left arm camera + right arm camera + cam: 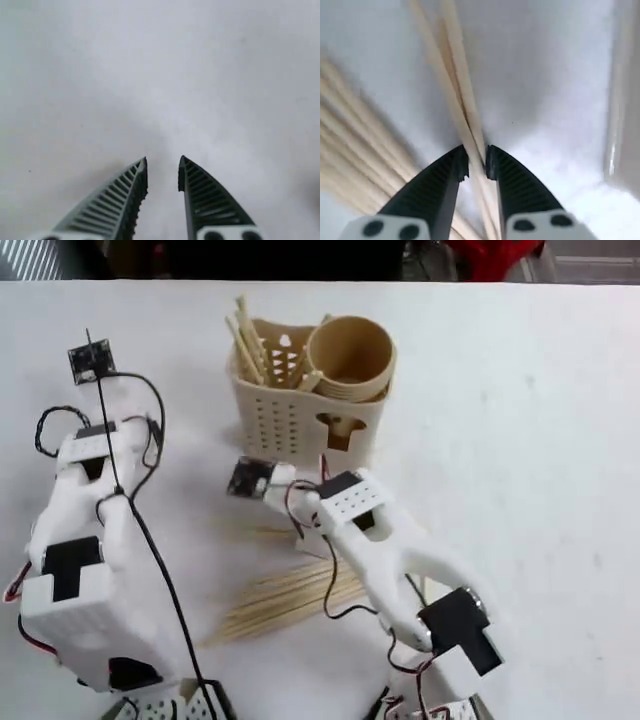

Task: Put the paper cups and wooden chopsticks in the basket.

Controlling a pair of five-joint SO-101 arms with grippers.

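Stacked paper cups (350, 355) sit in the basket (290, 425) beside a bundle of standing chopsticks (250, 345). A loose chopstick pile (290, 600) lies on the white table (520, 440), near the basket. Between the two, the right gripper (476, 160) has its jaws closed on a crossed chopstick pair (462, 95). Well apart, the left gripper (162, 172) hangs over bare table, jaws slightly parted and holding nothing
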